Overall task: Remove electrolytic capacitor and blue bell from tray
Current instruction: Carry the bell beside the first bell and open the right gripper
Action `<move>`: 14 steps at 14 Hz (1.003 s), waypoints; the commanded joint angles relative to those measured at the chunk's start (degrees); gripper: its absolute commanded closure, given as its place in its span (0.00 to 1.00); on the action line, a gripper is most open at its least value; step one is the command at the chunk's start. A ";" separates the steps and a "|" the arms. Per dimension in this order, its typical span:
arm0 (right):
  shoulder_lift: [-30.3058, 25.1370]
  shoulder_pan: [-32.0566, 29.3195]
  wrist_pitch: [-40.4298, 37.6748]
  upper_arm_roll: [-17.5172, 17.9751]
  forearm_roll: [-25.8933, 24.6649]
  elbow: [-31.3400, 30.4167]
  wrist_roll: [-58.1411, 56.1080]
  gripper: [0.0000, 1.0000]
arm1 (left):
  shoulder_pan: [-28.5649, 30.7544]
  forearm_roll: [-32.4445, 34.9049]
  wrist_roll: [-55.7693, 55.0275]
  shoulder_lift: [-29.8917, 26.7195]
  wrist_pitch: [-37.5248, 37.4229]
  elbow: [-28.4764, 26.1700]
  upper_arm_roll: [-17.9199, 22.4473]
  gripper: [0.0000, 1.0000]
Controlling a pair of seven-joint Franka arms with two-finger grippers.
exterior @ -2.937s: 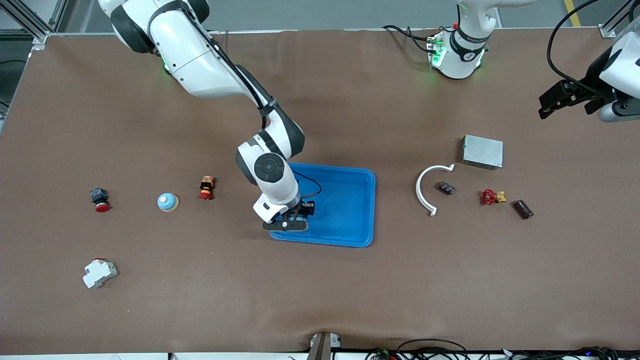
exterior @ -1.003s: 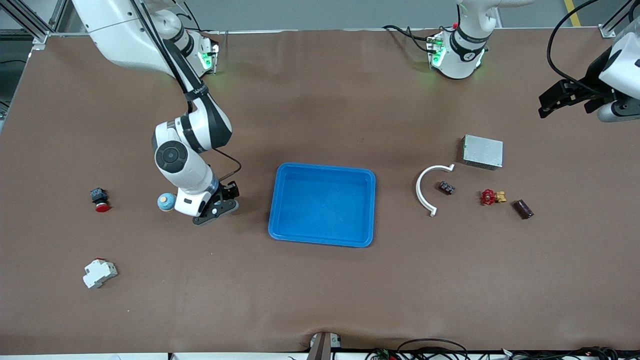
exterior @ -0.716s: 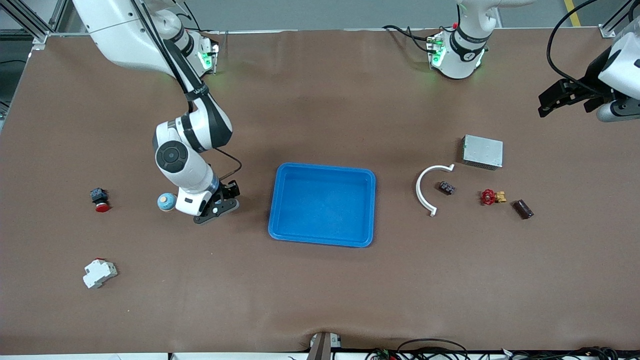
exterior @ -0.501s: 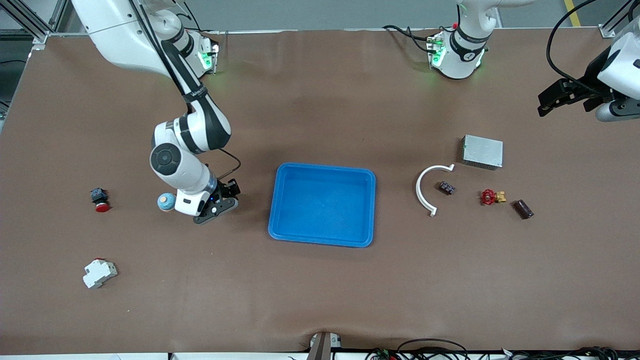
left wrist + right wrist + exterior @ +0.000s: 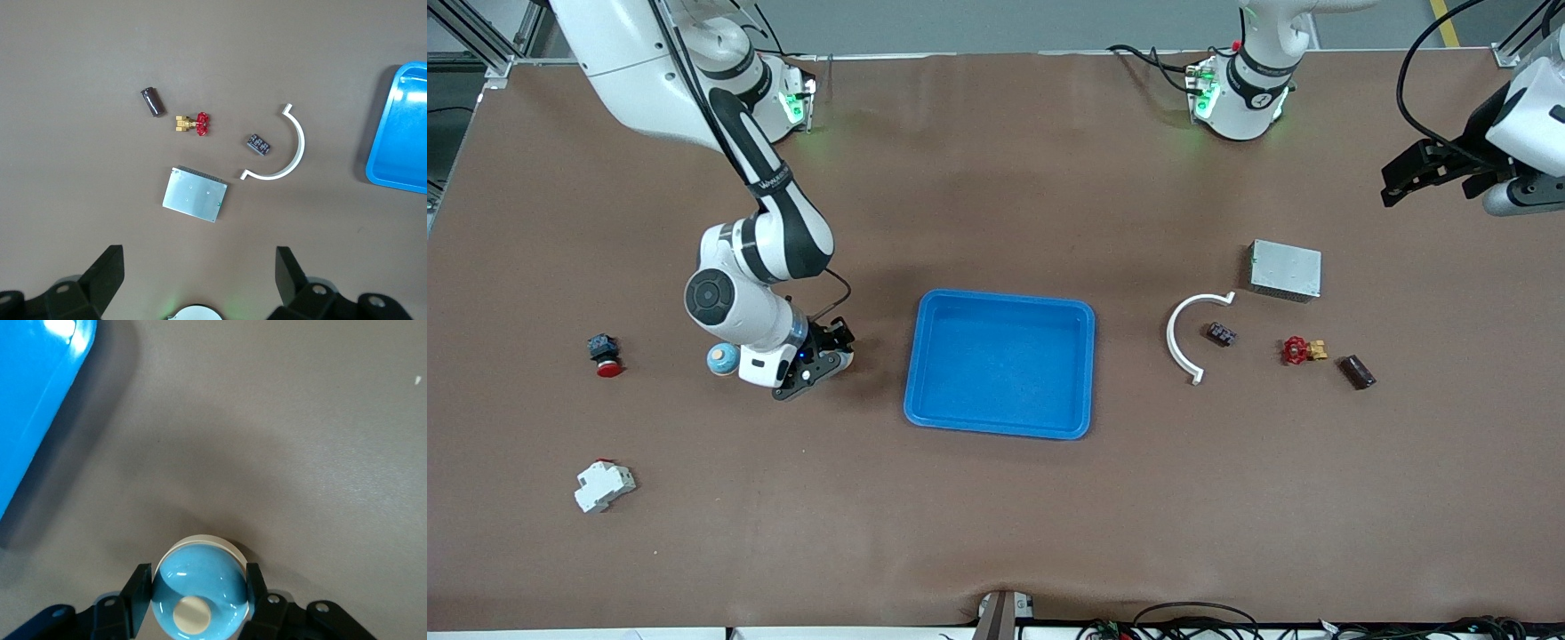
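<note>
The bell (image 5: 720, 358) is a blue dome with a cream knob, and it rests on the table toward the right arm's end. My right gripper (image 5: 740, 363) is low over it. In the right wrist view its fingers (image 5: 140, 595) press both sides of the bell (image 5: 200, 583). The capacitor (image 5: 1358, 372) is a dark brown cylinder lying toward the left arm's end; it also shows in the left wrist view (image 5: 153, 102). My left gripper (image 5: 1405, 178) waits high over that end of the table, open and empty (image 5: 199, 280).
A blue tray (image 5: 1087, 373) sits mid-table, beside the right hand. Near the capacitor lie a red valve (image 5: 1296, 350), a small black block (image 5: 1221, 334), a white curved piece (image 5: 1176, 342) and a metal box (image 5: 1285, 269). A red push button (image 5: 603, 354) and a white breaker (image 5: 604, 485) lie near the bell.
My right arm has swung from over the tray to the bell and settled around it. Its elbow has shifted slightly in the last second. The left arm has barely moved.
</note>
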 commanded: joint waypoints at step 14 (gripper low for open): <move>0.76 -0.23 -0.30 0.44 1.13 1.27 -3.36 0.00 | 0.25 -4.14 0.71 0.96 2.27 2.46 0.27 0.00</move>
